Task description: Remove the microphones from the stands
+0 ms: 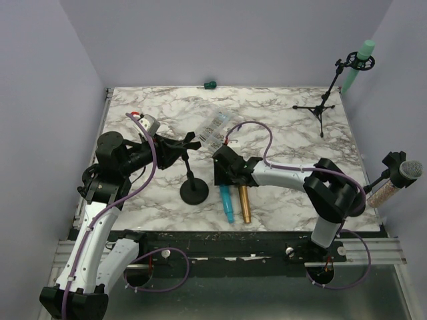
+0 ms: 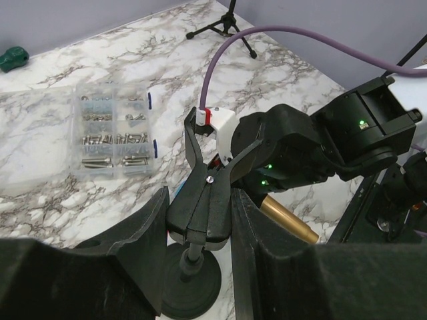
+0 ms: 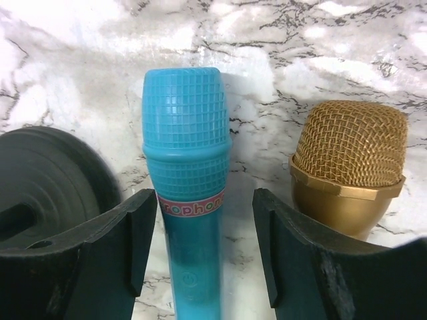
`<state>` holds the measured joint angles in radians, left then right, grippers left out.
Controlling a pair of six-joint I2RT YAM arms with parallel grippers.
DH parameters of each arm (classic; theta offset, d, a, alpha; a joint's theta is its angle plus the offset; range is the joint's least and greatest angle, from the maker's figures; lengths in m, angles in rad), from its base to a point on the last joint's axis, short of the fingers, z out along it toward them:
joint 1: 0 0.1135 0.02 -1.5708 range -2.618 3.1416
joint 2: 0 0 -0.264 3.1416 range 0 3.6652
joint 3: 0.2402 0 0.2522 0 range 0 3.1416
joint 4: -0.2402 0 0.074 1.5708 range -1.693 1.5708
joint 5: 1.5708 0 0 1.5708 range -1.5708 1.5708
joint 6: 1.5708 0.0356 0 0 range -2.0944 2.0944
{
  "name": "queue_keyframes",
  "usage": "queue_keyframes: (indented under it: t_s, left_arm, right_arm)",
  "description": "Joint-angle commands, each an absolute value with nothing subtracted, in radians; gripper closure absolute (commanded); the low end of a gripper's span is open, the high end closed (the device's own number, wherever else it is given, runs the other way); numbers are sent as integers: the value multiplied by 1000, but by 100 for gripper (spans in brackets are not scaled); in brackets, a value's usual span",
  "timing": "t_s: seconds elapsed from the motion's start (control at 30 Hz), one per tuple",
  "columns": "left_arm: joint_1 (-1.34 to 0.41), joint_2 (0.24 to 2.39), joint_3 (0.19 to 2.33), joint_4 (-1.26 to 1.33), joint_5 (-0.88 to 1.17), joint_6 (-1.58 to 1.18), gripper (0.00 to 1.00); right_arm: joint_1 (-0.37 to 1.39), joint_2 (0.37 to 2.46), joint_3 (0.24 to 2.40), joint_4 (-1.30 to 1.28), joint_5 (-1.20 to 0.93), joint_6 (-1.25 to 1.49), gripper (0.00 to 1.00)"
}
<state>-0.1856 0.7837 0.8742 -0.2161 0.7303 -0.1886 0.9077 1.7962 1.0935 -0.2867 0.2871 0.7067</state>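
Note:
A black round-base stand (image 1: 194,192) stands mid-table, and its black clip (image 2: 207,200) holds no microphone. My left gripper (image 1: 179,145) is shut on that clip, with a finger (image 2: 143,240) pressed against each side of it. A blue toy microphone (image 3: 187,147) lies flat on the marble beside the stand base (image 3: 47,173). It also shows in the top view (image 1: 228,205). My right gripper (image 3: 203,220) is open and straddles the blue microphone, with a gap on both sides. A gold microphone (image 3: 350,160) lies just to its right.
A clear box of screws (image 1: 217,128) lies behind the stand. A tripod stand (image 1: 322,110) with a green microphone (image 1: 357,63) is at the back right. A silver microphone (image 1: 408,170) sits on a stand off the right edge. A small green object (image 1: 210,84) lies at the back edge.

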Motion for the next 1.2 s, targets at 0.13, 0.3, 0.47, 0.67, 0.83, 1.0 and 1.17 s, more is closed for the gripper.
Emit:
queue_keyframes:
  t_s: [0.13,0.3,0.47,0.67,0.83,1.0,1.17]
  left_arm:
    - [-194,766,867,-159,734,-209,78]
    - [-196,764,865,-161,737,-206,72]
    - [-195,761,862,-156,740,-206,57]
    - [-196,769,859,-150,763,-212,33]
    - [-195,771,855,-139,789,-218,22]
    - [-196,760,843,-116,817,-224,12]
    - [-198,733,824,-55,892,-269,3]
  right_arm:
    - [906,1663,1129,-305,308,684,32]
    - [905,1559,1103,-291,324,661,27]
    - [905,1433,1026,-225,354,644,22]
    - [905,1348,957,-198,401,635,19]
    - [905,1320,936,-198,411,632,18]
    - [905,1301,926,-201,424,627,17]
    - [905,1273,917,-209,434,621,16]
